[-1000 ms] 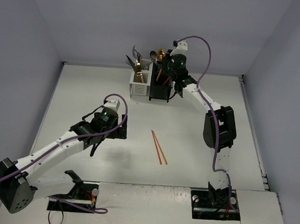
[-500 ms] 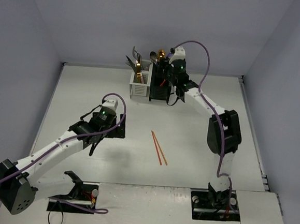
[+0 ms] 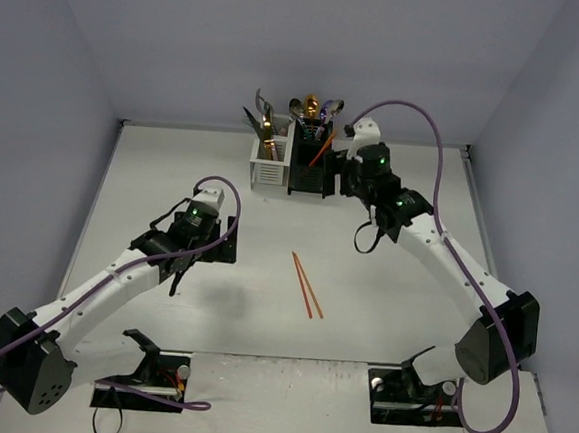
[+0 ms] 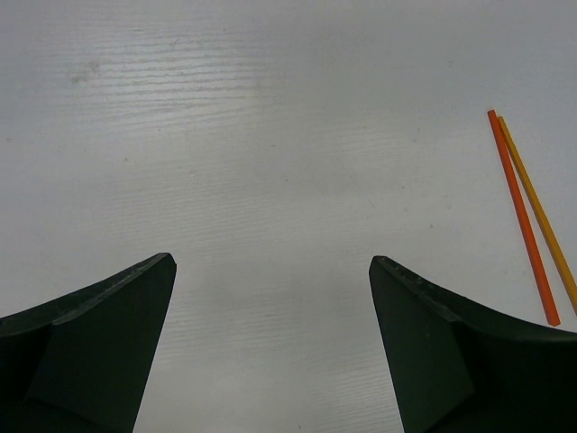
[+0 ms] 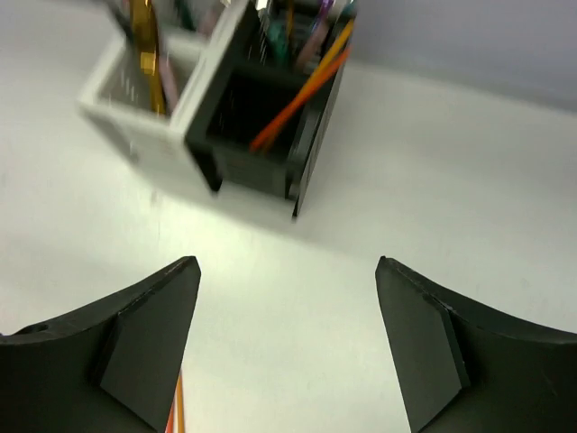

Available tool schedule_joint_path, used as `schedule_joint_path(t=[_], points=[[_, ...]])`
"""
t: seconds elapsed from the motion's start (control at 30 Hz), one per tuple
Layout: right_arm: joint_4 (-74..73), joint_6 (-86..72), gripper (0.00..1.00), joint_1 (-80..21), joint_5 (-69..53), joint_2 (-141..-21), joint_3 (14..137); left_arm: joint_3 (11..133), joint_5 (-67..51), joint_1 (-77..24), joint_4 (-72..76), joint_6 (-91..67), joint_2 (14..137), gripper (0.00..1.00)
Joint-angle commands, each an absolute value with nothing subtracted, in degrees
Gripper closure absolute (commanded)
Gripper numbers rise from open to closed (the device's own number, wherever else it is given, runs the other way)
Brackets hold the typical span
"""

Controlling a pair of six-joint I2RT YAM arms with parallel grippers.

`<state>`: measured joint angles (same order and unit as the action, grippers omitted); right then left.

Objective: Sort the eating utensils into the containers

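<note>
Chopsticks (image 3: 307,286), 2, lie flat on the desk (image 3: 171,187), well in front of the black caddy (image 3: 310,173). Left end effector (image 4: 270,262) hangs spread and empty at the caddy's front left. Right end effector (image 5: 287,262), spread and empty, sits near the caddy's right side. Advised: straddle both sticks mid-length, then close.

Matt table (image 4: 270,135), faint wood grain; 2 smooth orange chopsticks (image 4: 524,221); glossy metal on gold utensil (image 5: 142,47).
</note>
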<state>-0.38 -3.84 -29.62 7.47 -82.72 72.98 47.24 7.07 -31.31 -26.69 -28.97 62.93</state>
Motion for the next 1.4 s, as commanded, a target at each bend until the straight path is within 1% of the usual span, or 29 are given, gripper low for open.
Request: schedule_joint_path(t=[0.0,0.2,0.47,0.6,0.67,0.77,0.93,1.13,1.37], points=[[-11.5,-3.8,0.25,-32.5,3.4,-81.8,67.2,48.6,6.7,-30.2,-23.2,-24.6,58.8,0.13],[-14.2,-8.0,0.29,-37.2,-1.3,-82.6,60.6,46.6,7.6,-29.8,-22.8,-20.4,53.6,0.13],[-14.5,-11.2,0.4,-41.8,-2.9,-89.1,58.1,43.5,10.0,-29.7,-23.6,-16.6,45.5,0.13],[-14.6,-11.8,0.47,-43.7,-3.2,-92.8,58.1,41.8,13.8,-29.7,-23.1,-15.9,42.1,0.13],[-14.6,-12.2,0.5,-43.9,-2.8,-94.1,58.2,41.0,14.2,-29.7,-22.5,-15.8,41.7,0.13],[-14.5,-12.6,0.58,-44.1,-1.6,-95.6,57.9,41.2,14.8,-29.7,-22.3,-15.7,42.1,0.13],[-14.5,-12.6,0.68,-44.5,-1.7,-97.3,57.7,41.4,15.0,-29.7,-22.2,-15.1,42.8,0.13],[-14.5,-12.7,0.73,-45.2,-1.9,-98.9,57.7,41.4,14.8,-29.7,-21.9,-15.0,43.5,0.13],[-14.6,-13.2,0.75,-45.6,-1.4,-100.4,57.5,41.5,14.7,-29.7,-21.8,-15.0,44.1,0.13]])
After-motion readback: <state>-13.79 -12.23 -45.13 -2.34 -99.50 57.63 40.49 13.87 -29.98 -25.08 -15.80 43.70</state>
